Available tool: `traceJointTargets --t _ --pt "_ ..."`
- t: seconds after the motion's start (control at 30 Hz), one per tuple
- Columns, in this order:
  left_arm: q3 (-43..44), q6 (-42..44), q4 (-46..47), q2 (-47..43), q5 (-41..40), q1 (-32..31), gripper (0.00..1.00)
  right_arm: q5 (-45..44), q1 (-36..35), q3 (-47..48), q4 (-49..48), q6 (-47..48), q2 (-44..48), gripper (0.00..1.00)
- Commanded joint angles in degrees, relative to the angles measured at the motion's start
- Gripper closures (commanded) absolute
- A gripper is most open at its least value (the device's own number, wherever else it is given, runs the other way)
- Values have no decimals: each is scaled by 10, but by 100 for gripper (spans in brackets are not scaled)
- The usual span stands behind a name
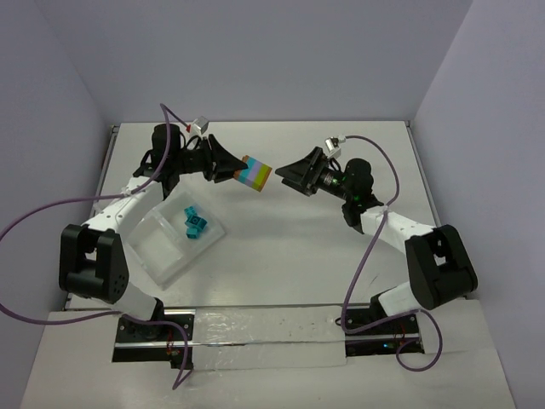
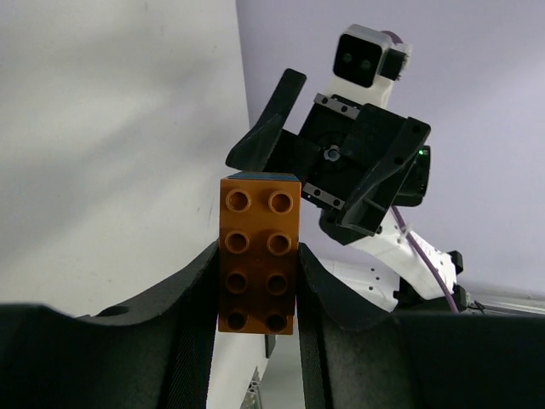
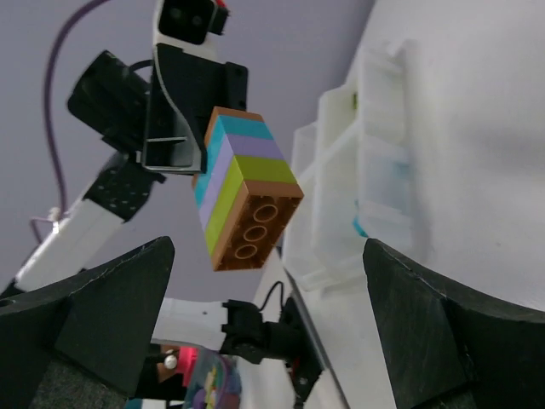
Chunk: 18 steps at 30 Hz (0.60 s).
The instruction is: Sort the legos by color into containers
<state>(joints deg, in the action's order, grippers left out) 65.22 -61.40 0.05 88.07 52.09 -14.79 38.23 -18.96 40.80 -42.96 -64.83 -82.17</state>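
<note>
Above the table, top view: left gripper (image 1: 233,166) clamped on a multicoloured brick stack (image 1: 256,175). Right gripper (image 1: 291,175) spread wide at the stack's 3 o'clock, not touching. Tray (image 1: 157,251) at 8 o'clock, teal bricks (image 1: 194,222) in one compartment.
Left wrist view: fingers (image 2: 194,328) pinch the stack's orange face.
Right wrist view: stack centred, untouched.
Risk: an off-centre pull may wrench the whole stack loose rather than split one layer.

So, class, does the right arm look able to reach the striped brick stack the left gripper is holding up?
Probably yes: the right gripper is open, faces the striped brick stack closely, and nothing lies between them.
</note>
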Motion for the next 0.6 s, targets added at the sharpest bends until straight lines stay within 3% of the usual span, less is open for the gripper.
traceJointTargets --t 0.0,0.57 --pt "-9 -47 93 -35 28 3 100 48 2 24 -161 -82 -35 1" --pt "-5 -29 77 -50 29 3 100 71 -39 124 -165 -101 -119 15"
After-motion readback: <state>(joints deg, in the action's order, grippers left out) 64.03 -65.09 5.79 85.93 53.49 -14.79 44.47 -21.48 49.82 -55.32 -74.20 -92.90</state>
